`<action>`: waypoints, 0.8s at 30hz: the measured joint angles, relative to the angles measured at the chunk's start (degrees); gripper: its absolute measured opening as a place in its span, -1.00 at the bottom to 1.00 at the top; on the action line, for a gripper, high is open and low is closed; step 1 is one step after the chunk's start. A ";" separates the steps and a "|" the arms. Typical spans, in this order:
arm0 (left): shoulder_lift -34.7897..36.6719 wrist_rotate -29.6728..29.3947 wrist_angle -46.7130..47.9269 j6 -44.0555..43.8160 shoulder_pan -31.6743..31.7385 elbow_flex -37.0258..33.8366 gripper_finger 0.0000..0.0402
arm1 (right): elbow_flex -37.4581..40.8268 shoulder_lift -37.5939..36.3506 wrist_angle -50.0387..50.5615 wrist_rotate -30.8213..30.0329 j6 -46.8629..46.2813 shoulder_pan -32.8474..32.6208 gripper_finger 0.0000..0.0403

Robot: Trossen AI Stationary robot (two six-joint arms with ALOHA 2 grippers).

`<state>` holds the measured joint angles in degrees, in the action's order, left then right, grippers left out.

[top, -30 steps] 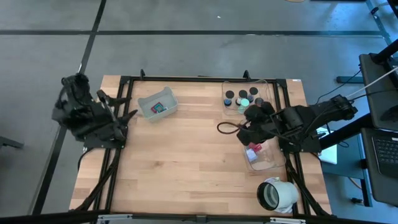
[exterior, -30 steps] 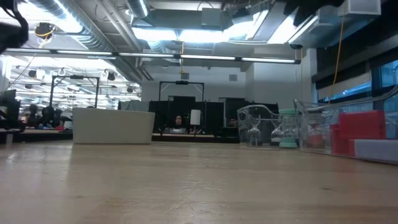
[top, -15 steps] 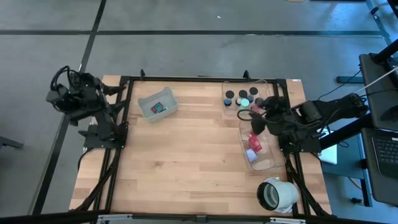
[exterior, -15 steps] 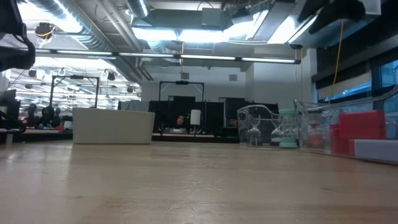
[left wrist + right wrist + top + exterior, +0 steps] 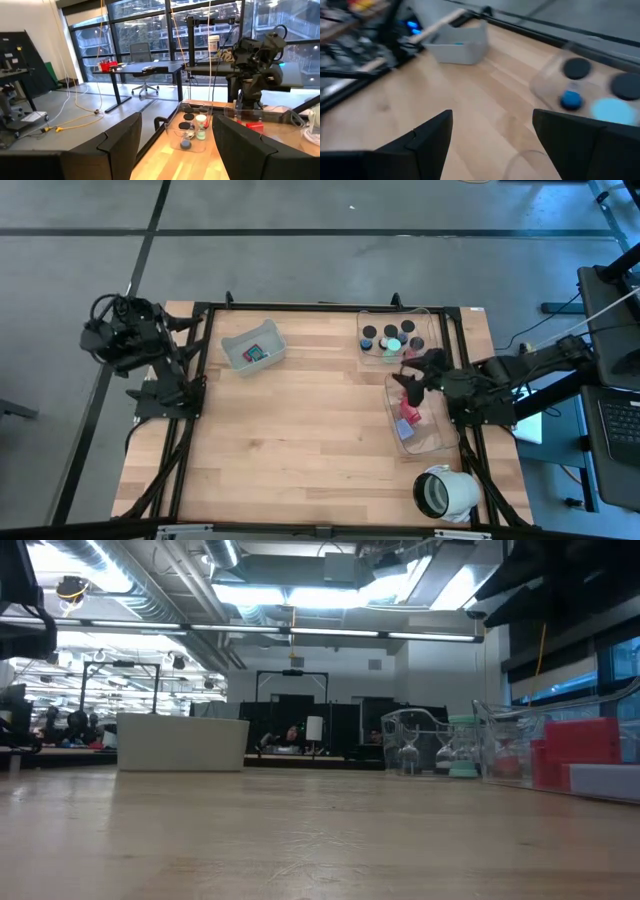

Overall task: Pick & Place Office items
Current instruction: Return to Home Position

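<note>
Both grippers are open and hold nothing. My right gripper [image 5: 408, 380] [image 5: 492, 115] hovers at the table's right side, over the near clear tray [image 5: 425, 442], where a red block [image 5: 410, 408] and a lavender piece [image 5: 404, 430] lie. The far clear tray [image 5: 372, 358] holds black caps [image 5: 368, 333] [image 5: 577, 68], a teal piece [image 5: 393, 346] and a blue bit [image 5: 570, 100]. My left gripper [image 5: 162, 345] [image 5: 176, 121] stands off the table's left edge, pointing level across the table.
A grey tray [image 5: 253, 348] [image 5: 457, 42] with a teal and a red piece sits on the far left of the wooden top. A big white hollow cylinder [image 5: 445, 492] lies at the near right corner. Bare wood [image 5: 290, 440] fills the middle.
My right gripper has shifted only a little and now tips down over the clear trays. My left gripper has pulled back from the table's left side toward its far left corner. No item has moved.
</note>
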<state>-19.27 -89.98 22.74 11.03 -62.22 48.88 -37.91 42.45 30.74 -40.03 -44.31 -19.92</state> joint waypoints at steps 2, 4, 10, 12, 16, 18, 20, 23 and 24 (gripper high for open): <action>-0.02 -0.02 0.86 -0.17 0.00 0.00 0.19 | 3.65 -2.03 -6.65 2.16 3.55 0.00 0.39; -0.02 0.00 1.18 -0.67 0.00 0.00 0.19 | 7.12 -3.75 -13.56 4.86 7.03 0.00 0.39; -0.02 -0.02 1.23 -0.84 0.00 0.00 0.19 | 15.90 -7.49 -29.81 7.93 16.52 0.00 0.39; -0.02 -0.02 1.23 -0.86 0.00 0.00 0.19 | 17.83 -8.72 -32.21 7.95 18.40 0.00 0.39; -0.02 -0.02 1.23 -0.86 0.00 0.00 0.19 | 21.14 -11.31 -34.57 7.95 19.71 0.00 0.39; -0.02 -0.02 1.23 -0.85 0.00 0.00 0.19 | 22.69 -12.41 -35.43 7.94 19.69 0.00 0.39; -0.02 -0.02 1.23 -0.86 0.00 0.00 0.19 | 24.70 -13.43 -36.63 7.60 19.52 0.00 0.39; -0.04 -0.02 1.20 -0.86 0.00 0.00 0.19 | 28.15 -14.32 -41.53 6.78 19.49 0.00 0.39; -0.04 -0.02 1.17 -0.91 0.00 0.00 0.19 | 29.27 -14.49 -43.31 6.82 19.55 0.00 0.39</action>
<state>-19.31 -90.00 23.91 10.13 -62.22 48.88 -8.64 27.96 -12.57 -33.21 -24.76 -19.92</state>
